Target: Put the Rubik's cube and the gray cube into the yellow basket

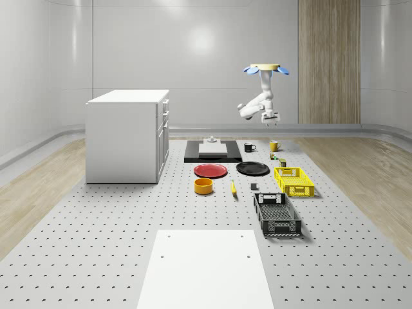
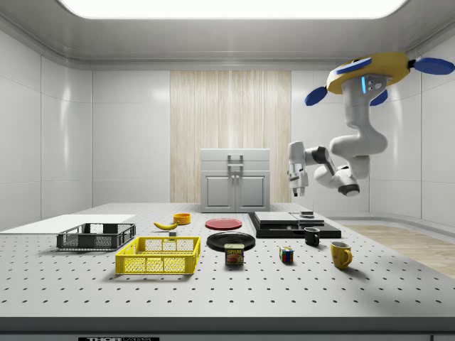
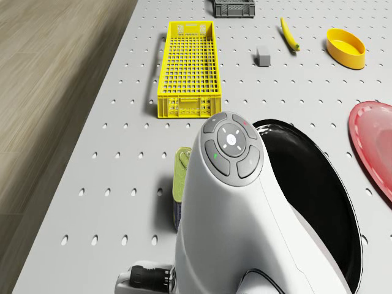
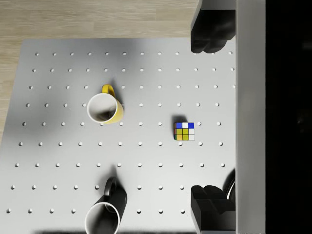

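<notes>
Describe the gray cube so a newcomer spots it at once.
Start at the yellow basket on the perforated table. Between its long side and the banana sits the gray cube, alone on bare tabletop. It is plain and one-coloured, unlike the multicoloured Rubik's cube.

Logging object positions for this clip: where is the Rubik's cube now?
In the side view, the Rubik's cube sits on the table between the Spam can and the yellow mug.

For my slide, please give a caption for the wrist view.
Open gripper high over the Rubik's cube, beside two mugs.
</notes>
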